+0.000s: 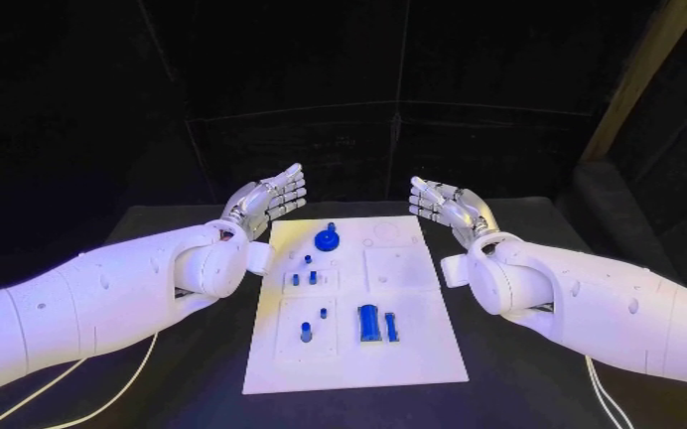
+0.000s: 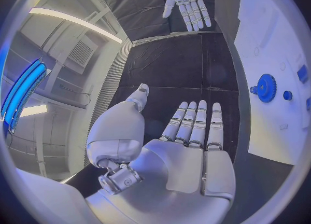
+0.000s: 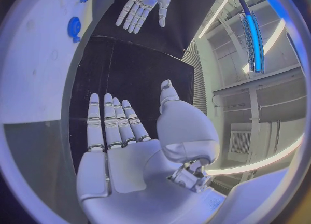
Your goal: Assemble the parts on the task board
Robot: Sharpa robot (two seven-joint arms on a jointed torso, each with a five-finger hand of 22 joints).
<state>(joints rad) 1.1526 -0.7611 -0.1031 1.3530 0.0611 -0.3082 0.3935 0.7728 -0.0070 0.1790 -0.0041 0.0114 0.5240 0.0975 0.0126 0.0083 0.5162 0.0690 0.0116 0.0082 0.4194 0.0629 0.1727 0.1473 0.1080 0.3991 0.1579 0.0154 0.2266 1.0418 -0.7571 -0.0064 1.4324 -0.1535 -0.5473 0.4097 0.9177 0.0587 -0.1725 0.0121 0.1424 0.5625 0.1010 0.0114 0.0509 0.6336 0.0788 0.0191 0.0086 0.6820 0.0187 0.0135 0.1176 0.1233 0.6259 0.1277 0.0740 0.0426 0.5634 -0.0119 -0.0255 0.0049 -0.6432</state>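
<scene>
Head view: the white task board [image 1: 358, 355] is seen in the middle of the black table [image 1: 172, 250], between the two arms. On the board several small blue parts are placed: a round blue gear [image 1: 328, 240] near the far edge, short blue pins [image 1: 305, 272] under it, and a longer blue block [image 1: 369, 322] with a thin blue bar [image 1: 391, 327] just beside it, nearer to the robot. The left hand [image 1: 268, 201] is held up at the far left corner of the board, fingers stretched and apart, nothing grasped. The right hand [image 1: 450, 206] is raised at the far right corner in the same way, released, palm turned inward.
</scene>
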